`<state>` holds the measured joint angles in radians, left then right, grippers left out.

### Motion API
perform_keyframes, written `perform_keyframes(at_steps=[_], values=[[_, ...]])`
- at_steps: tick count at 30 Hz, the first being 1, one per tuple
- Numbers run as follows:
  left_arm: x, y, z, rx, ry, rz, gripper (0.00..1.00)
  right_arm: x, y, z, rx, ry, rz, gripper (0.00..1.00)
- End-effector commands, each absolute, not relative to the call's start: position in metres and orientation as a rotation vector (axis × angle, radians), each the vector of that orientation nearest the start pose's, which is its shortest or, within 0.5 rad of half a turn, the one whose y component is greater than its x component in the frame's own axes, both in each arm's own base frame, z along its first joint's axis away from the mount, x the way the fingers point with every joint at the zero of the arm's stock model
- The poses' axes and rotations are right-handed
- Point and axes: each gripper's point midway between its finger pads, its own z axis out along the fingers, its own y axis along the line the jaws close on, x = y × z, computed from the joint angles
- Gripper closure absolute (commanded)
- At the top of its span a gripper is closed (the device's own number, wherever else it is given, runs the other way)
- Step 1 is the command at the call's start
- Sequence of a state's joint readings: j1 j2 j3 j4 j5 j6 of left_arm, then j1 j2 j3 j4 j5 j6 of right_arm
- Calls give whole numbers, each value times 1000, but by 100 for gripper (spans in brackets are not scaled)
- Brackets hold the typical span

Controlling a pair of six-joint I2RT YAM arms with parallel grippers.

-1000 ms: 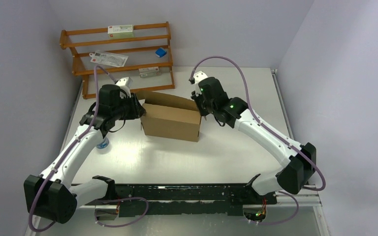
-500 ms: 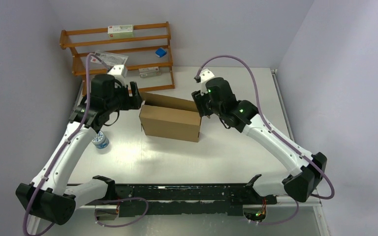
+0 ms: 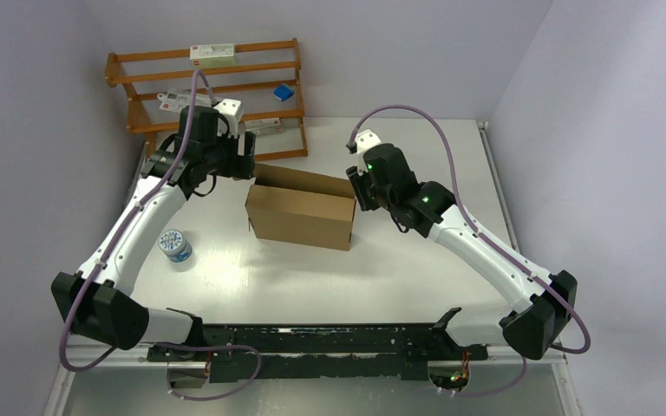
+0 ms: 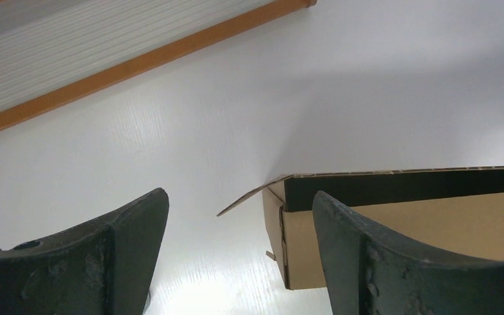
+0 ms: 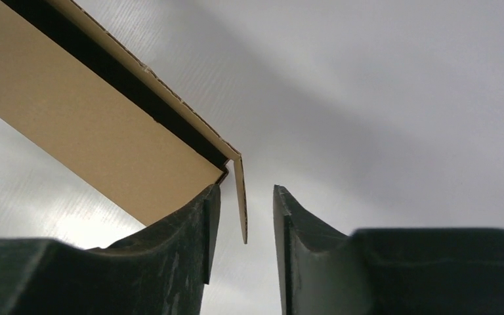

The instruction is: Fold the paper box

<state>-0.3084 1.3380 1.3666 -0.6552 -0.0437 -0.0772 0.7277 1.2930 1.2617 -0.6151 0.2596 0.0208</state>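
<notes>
The plain brown corrugated cardboard paper box stands upright on the white counter, near its centre and between the two arms. Its top is open, and the rear wall rises above the front wall.

The left end effector is positioned at the box's left end, above the rear corner. Its fingers are spread wide and hold nothing. A narrow end flap projects outward from that corner.

The right end effector is positioned at the box's right end. Its fingers are parted only narrowly and straddle the thin edge of the right end flap. A gap is visible on each side of the flap, so the flap is not pinched.

An orange wooden shelf rack stands at the rear left of the counter. A small white-and-blue cylindrical container stands on the counter, left of the box, beside the left arm.
</notes>
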Motion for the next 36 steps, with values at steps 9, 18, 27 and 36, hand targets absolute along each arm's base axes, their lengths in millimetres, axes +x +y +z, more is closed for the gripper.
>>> perform_keyframes(at_steps=[9, 18, 27, 36], values=[[375, -111, 266, 428, 2171, -143, 14, 300, 210, 228, -656, 2128, 135, 97], [370, -111, 245, 502, 2217, -247, 17, 302, 207, 228, -644, 2124, 113, 100], [360, -109, 240, 547, 2207, -237, 21, 306, 202, 229, -661, 2112, 65, 100], [362, -116, 230, 600, 2206, -275, 38, 304, 206, 230, -675, 2105, 96, 100]])
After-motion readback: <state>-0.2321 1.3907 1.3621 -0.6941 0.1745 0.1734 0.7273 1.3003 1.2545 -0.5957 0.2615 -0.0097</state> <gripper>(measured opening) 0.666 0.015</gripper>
